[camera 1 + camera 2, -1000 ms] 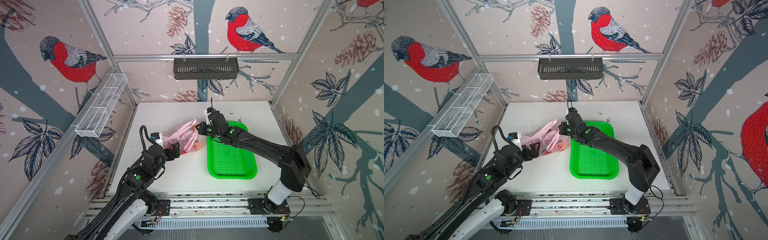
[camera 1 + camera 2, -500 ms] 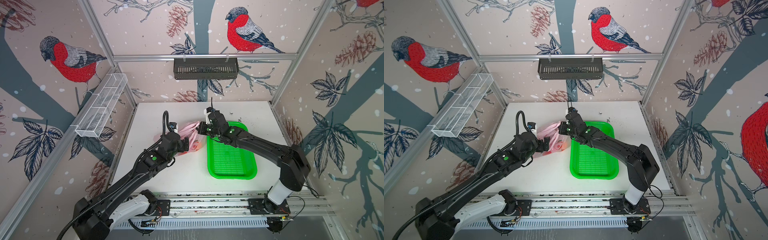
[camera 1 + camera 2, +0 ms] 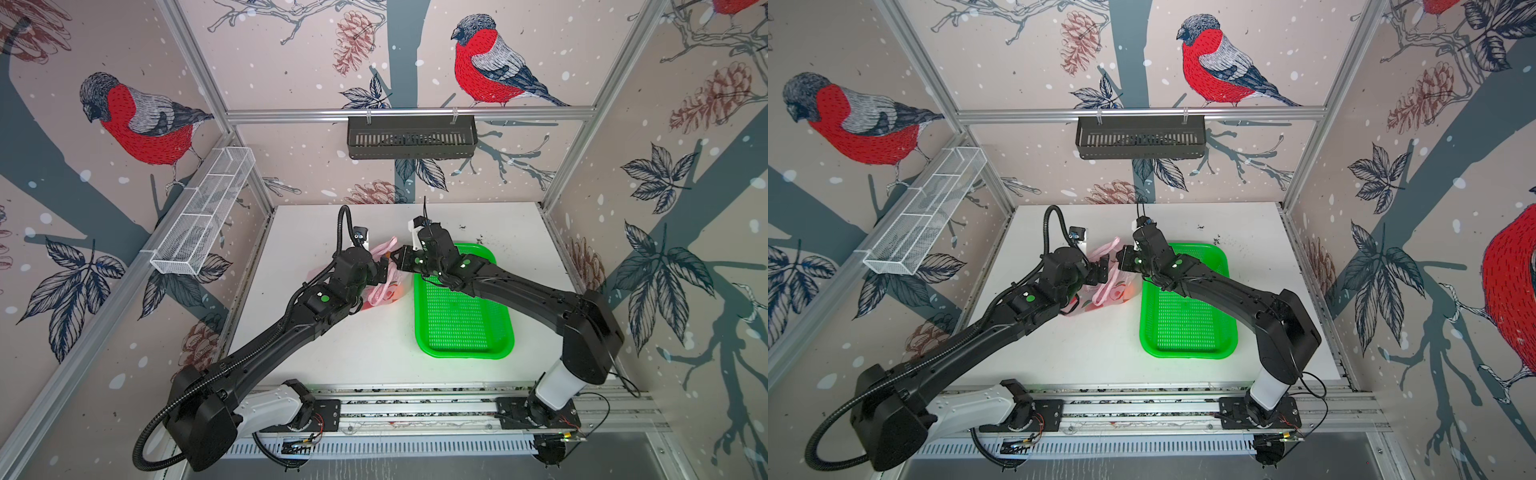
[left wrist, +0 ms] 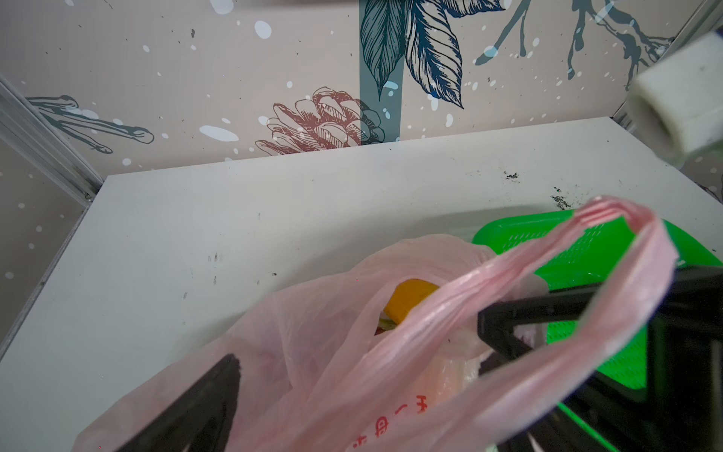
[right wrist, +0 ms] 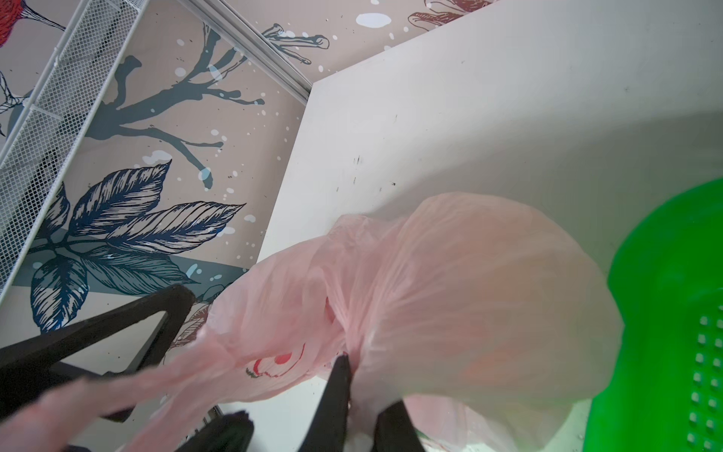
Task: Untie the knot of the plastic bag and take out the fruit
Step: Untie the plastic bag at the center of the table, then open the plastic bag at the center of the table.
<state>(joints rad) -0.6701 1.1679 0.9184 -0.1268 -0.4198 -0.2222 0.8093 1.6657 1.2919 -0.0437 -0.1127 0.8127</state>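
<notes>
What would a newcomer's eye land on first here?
Probably the bright green basket lying empty on the right half of the white table, and the red bullfinches printed on the walls. Beside it sits the pale pink plastic bag, the right gripper pinching its film and the left gripper open at its mouth, where a yellow-orange fruit shows.

The white bench [image 3: 332, 353] carries a pale pink plastic bag [image 3: 1111, 293] near its centre, a green perforated basket [image 3: 461, 355] just beside the bag at three o'clock, and dark specks [image 3: 478, 240] at one o'clock.
</notes>
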